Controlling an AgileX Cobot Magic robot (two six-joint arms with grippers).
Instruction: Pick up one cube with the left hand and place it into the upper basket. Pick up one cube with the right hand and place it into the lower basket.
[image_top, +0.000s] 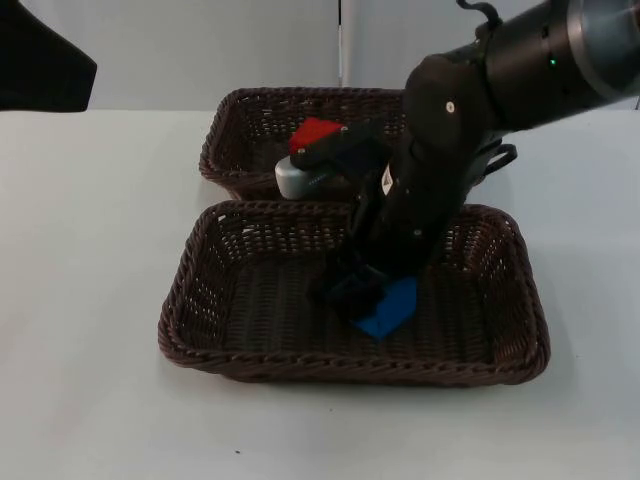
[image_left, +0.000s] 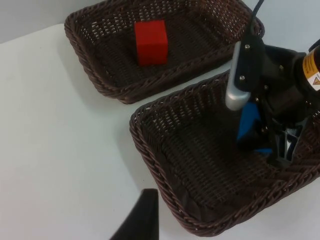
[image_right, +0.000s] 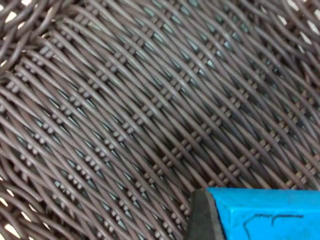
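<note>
Blue cube (image_top: 389, 308): clamped between the fingers of the right gripper (image_top: 362, 292), low inside the lower basket (image_top: 205, 262), apparently for setting down. Red cube (image_left: 151, 42): resting in the upper basket (image_left: 87, 47), beyond the lower basket. Left gripper (image_left: 142, 215): waiting beside the lower basket; fingers partly open.

Two brown wicker baskets (image_top: 190, 330) (image_top: 215, 150); two cubes, one red cube (image_left: 151, 42) and one blue cube (image_top: 390, 308).
</note>
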